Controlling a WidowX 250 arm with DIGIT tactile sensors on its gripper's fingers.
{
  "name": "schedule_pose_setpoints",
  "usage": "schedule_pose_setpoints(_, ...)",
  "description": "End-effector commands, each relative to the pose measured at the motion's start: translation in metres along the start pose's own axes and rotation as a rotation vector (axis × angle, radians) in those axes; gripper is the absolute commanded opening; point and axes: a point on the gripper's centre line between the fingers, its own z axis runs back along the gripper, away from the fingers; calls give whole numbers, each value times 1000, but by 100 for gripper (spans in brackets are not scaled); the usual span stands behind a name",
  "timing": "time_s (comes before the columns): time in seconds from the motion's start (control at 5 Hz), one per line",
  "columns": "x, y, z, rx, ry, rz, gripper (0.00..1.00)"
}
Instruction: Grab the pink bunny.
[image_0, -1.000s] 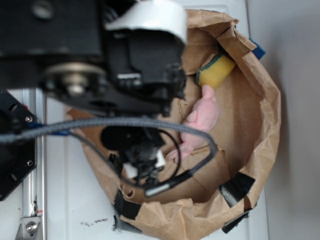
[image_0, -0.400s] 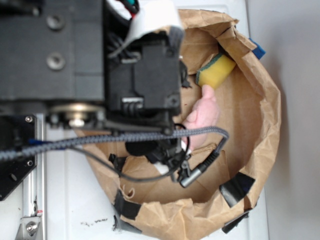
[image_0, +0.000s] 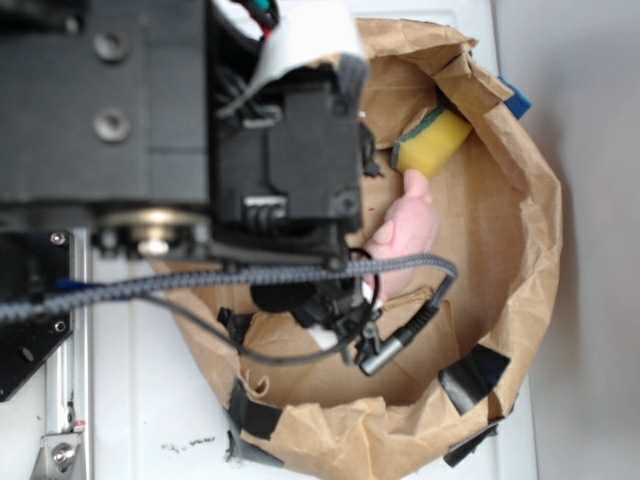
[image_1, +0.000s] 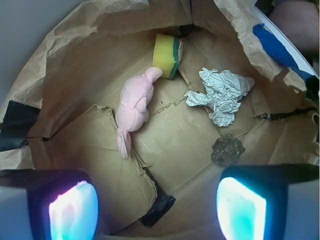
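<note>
The pink bunny (image_1: 134, 105) lies stretched out on the floor of a brown paper bag (image_1: 60, 85), its far end touching a yellow-and-green sponge (image_1: 166, 55) and a floppy ear trailing toward me. In the exterior view the pink bunny (image_0: 408, 228) shows only partly, beside the arm. My gripper (image_1: 157, 207) hovers above the bag floor, nearer than the bunny and apart from it. It is open, with two glowing pads (image_1: 74, 212) wide apart and nothing between them. In the exterior view the gripper (image_0: 330, 315) is mostly hidden under the arm.
A crumpled silvery foil wad (image_1: 220, 95) lies right of the bunny, with a small dark lump (image_1: 228, 150) nearer me. Black tape (image_1: 157, 210) patches the bag floor. The bag's raised walls (image_0: 530, 250) ring everything. The robot's black body (image_0: 150, 130) covers the left.
Since a second ago the arm has shifted right and further into the bag, now covering more of the bunny in the exterior view. Nothing has moved in the last half second.
</note>
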Motion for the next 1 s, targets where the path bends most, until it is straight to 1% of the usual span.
schedule_pose_setpoints(0.0, 32, 19, -74, 63, 26, 92, 100)
schedule_pose_setpoints(0.2, 33, 22, -98, 33, 2, 121, 100)
schedule_pose_setpoints(0.4, 37, 13, -102, -36, -51, 121, 100)
schedule_pose_setpoints(0.6, 44, 5, -95, -61, -108, 116, 100)
schedule_pose_setpoints(0.8, 54, 8, -85, -72, -111, 136, 100)
